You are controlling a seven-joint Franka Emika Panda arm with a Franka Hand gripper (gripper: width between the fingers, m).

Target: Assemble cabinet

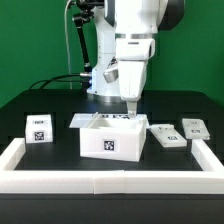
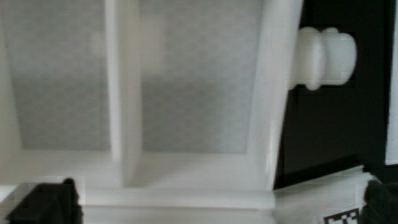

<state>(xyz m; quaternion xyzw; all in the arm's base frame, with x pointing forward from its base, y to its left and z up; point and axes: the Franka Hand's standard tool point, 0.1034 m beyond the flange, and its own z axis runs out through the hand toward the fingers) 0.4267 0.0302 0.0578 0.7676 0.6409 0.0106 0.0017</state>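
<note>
Little looks done. The white plastic boxy cabinet body with recessed compartments (image 1: 110, 138) stands open-topped mid-table, toward the edge nearest the exterior camera, with nothing fitted that I can see. A small white tagged block (image 1: 38, 127) lies loose toward the exterior view's left edge and two flat white tagged pieces (image 1: 165, 133) toward its right edge, all apart from the cabinet body. Fitting them is what remains, I'd judge.

The two-finger gripper (image 1: 128, 108) hangs at the body's top. Only the wrist view shows its dark fingertips (image 2: 39, 200), spread wide with the body's wall between them; whether they pinch it, I cannot tell. That view also shows an upright divider (image 2: 121, 90) inside and a round white knob (image 2: 320, 58) just outside the wall.
</note>
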